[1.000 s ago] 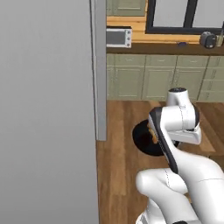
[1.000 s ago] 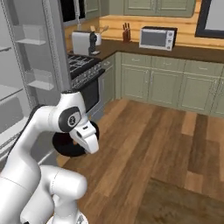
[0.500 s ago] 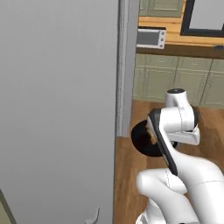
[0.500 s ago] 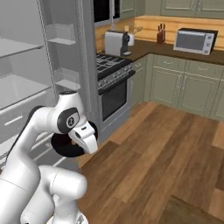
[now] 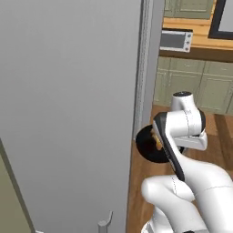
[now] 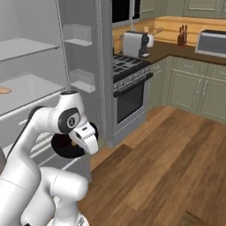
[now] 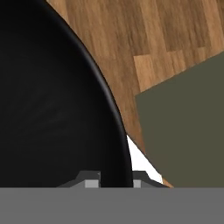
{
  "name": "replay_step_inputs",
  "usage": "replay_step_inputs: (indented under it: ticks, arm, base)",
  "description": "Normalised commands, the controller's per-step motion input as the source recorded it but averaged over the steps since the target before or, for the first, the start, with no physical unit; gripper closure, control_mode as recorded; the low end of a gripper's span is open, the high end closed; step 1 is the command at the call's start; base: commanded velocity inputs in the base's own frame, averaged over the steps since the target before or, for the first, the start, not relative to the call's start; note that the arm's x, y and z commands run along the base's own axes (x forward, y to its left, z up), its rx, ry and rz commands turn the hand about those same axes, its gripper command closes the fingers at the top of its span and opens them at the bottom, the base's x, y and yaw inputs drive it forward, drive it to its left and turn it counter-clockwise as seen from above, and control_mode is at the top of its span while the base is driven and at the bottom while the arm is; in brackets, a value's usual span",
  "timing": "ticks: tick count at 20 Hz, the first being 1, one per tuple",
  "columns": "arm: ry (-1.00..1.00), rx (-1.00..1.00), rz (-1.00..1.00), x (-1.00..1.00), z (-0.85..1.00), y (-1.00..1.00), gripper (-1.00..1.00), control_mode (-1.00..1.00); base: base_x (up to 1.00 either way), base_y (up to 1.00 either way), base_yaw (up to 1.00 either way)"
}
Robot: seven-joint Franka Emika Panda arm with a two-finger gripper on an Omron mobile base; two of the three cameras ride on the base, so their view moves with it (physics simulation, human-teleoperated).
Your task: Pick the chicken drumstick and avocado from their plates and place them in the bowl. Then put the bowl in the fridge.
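Bowl (image 7: pixel 52 100) rim pinched between hand (image 7: pixel 114 181) fingers, above wood floor (image 7: pixel 131 39).

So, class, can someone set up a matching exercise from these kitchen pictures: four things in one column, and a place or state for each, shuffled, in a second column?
Things:
1. bowl
2. gripper
3. fridge
4. toaster oven

Places or states:
A. on the wooden counter
B. door open, pale shelves showing
C. shut on the black rim
D. held above the wood floor, beside the arm

Pairs: 1-D, 2-C, 3-B, 4-A
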Motion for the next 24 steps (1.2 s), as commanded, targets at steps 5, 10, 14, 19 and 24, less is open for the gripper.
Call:
replay_step_inputs:
  ticks: [5,10,14,19,24]
  arm:
    - [0.00,0.00,0.00,0.00,0.00,0.00,1.00,1.00]
    - [0.00,0.00,0.00,0.00,0.00,0.00,1.00,1.00]
    - [0.00,0.00,0.00,0.00,0.00,0.00,1.00,1.00]
    - [0.00,0.00,0.00,0.00,0.00,0.00,1.00,1.00]
    - [0.00,0.00,0.00,0.00,0.00,0.00,1.00,1.00]
  base:
    - [0.99,-0.08,0.08]
    - [0.63,0.00,0.03]
    - [0.00,0.01,0.14]
    - [-0.05,0.13,0.15]
    - [0.02,0.00,0.21]
